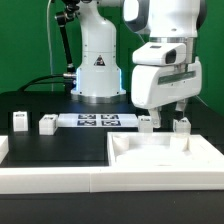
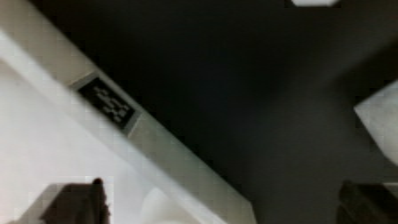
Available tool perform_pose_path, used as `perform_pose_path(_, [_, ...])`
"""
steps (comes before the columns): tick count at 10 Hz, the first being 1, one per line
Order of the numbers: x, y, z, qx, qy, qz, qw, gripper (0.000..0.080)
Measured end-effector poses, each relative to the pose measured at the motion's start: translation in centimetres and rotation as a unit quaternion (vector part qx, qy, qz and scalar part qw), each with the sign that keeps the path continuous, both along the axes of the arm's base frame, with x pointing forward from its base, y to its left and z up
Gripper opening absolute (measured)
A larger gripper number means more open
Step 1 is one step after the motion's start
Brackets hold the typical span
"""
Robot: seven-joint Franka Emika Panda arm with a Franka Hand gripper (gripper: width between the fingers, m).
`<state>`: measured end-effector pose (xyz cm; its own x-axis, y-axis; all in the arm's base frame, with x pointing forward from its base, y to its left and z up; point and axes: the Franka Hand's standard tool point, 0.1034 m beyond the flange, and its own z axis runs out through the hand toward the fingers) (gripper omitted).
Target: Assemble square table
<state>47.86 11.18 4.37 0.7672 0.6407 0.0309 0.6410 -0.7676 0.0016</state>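
The square table top (image 1: 165, 156) is a large white plate with a recessed face, lying at the front on the exterior view's right. My gripper (image 1: 165, 113) hangs just above its far edge, open and holding nothing. Two small white legs (image 1: 146, 124) (image 1: 182, 125) stand behind that edge, one to each side of the fingers. Two more legs (image 1: 18, 122) (image 1: 47, 125) stand far off on the exterior view's left. In the wrist view the top's edge (image 2: 45, 130) runs diagonally with a black-and-white tag (image 2: 107, 100). The gripper (image 2: 217, 205) spans it, dark fingertips (image 2: 71, 205) wide apart.
The marker board (image 1: 97, 121) lies flat in front of the robot base (image 1: 97, 75). A long white rail (image 1: 55, 176) borders the black table along the front. White blurs at the wrist view's edges (image 2: 377, 112) (image 2: 317, 3) are too unclear to name.
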Motion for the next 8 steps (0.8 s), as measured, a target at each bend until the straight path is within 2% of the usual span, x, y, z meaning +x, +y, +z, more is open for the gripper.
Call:
perform_pose_path(5, [-0.2, 0.5, -0.1, 0.018, 0.011, -0.175, 0.984, 0.0649])
perform_pose_path(8, [-0.9, 2.4, -0.4, 0.025, 0.019, -0.290, 0.957, 0.0649])
